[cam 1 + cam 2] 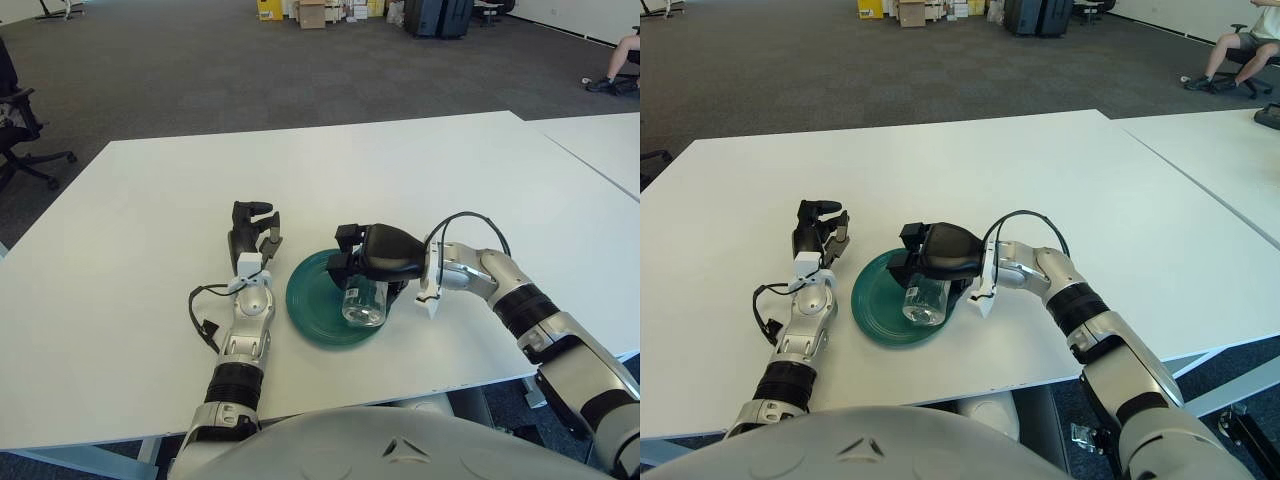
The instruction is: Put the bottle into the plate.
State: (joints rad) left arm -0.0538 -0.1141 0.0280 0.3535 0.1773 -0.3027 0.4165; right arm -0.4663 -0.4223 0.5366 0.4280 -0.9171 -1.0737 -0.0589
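While the right hand [372,256] hung over the dark green plate [312,312], its black fingers [345,262] were curled around a clear plastic bottle [364,303], gripping it from above. That bottle lay tilted inside the plate's rim, on the right half of the dish, with one round end turned toward the camera; whether it actually touched the plate's surface was hard to tell, since the hand covered its upper part. A black cable [468,222] looped up from the right wrist, and a small white tag [431,301] hung below the wrist, near the plate's right edge.

On the white table [140,200], the left hand [250,232] showed just to the left of the plate, its forearm [243,335] stretched along the tabletop toward the camera. Its fingers pointed away from the robot, loosely spread, and held nothing.

A second white table [600,140] stood to the right, separated from the first by a narrow gap. Grey carpet [200,70] lay beyond, with cardboard boxes [312,12] stacked at the far end of the room and an office chair [20,130] at the left edge.
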